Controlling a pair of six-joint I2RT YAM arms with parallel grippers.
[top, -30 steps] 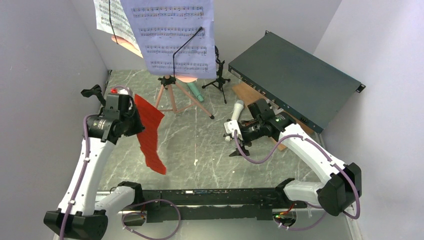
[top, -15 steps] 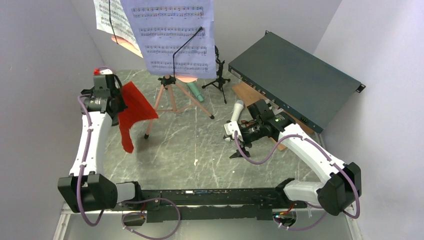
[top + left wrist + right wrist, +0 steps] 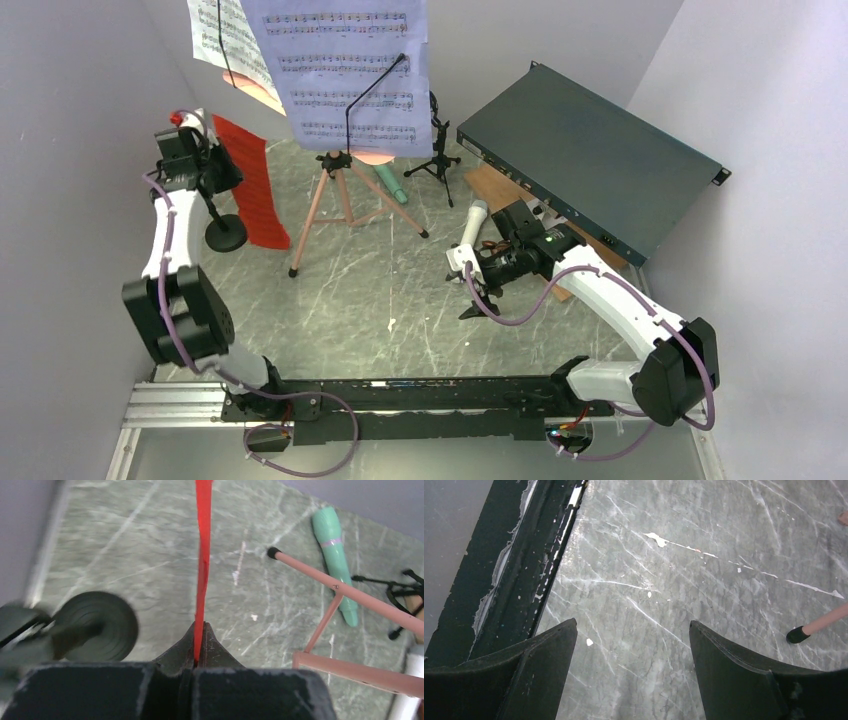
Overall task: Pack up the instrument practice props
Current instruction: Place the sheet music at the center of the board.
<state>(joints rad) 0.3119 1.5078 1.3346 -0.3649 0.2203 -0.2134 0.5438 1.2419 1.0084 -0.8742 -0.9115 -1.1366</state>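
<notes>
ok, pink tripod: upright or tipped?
Upright. The pink tripod stands on its spread legs on the table, with the lavender page propped up on top.

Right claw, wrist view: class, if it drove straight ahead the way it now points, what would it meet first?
Probably the bare grey tabletop: nothing lies ahead of the open right claw. The pink tripod foot sits off to one side, though depth is hard to judge.

Bare marble tabletop (image 3: 400, 310) is lying open across the near middle — while the pink tripod (image 3: 338, 172) is straddling the far middle and the dark green box (image 3: 590, 165) is crowding the right side.
</notes>
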